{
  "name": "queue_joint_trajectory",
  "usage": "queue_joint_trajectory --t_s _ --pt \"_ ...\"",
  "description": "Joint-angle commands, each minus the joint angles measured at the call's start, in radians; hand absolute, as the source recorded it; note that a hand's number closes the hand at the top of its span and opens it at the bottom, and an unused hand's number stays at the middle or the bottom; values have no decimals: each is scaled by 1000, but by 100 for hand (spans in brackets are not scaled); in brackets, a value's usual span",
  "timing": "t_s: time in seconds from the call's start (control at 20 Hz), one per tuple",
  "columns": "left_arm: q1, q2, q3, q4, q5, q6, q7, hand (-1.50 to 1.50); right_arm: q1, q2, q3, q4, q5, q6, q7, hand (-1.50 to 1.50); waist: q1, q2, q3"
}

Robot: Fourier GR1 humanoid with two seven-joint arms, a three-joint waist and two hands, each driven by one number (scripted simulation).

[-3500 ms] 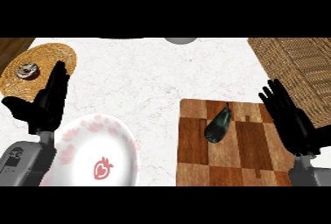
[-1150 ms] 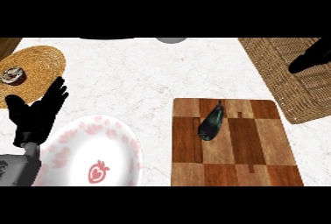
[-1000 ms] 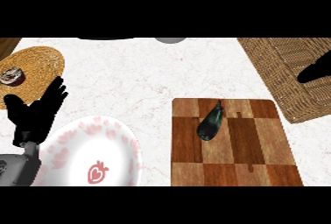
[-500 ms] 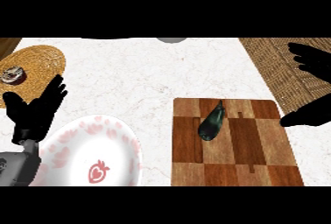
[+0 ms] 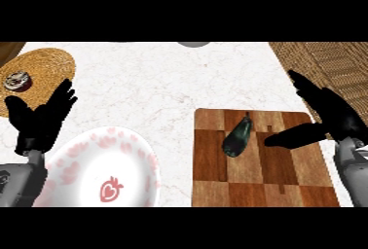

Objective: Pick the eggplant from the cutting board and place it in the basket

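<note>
A dark green eggplant (image 5: pixel 238 136) lies tilted on the upper middle of the wooden checkered cutting board (image 5: pixel 259 177). My right hand (image 5: pixel 331 110) hovers open over the board's right edge, its fingers straight and its thumb pointing left toward the eggplant without touching it. The woven basket (image 5: pixel 327 63) fills the upper right corner, just behind that hand. At the left edge my left hand (image 5: pixel 39 118) rests open, fingers up.
A white plate with pink marks and a strawberry picture (image 5: pixel 101 172) sits at the lower left. A round wicker mat (image 5: pixel 43 65) holding a small cupcake (image 5: pixel 17 80) lies at the upper left. A grey round object (image 5: pixel 193 44) peeks in at the top.
My right hand has come down from over the basket to the board's right edge, close beside the eggplant. The eggplant and left hand have stayed in place.
</note>
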Motion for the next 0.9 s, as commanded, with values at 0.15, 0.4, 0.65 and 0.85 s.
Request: queue_joint_trajectory --t_s 0.15,0.4,0.65,0.85 --pt "20 -40 -1 -70 -48 24 39 0 -10 128 54 202 145 -94 -119 -150 4 -1 0" --pt "37 19 74 -55 -9 -70 29 0 -29 150 55 332 138 -36 -182 -150 8 0 0" --pt "69 -48 65 -60 -64 -58 -4 0 -29 188 85 328 201 -13 -141 -150 1 -1 0" --pt "37 -86 64 -33 -107 -55 6 0 40 160 45 216 184 47 -132 -150 -4 -2 0"
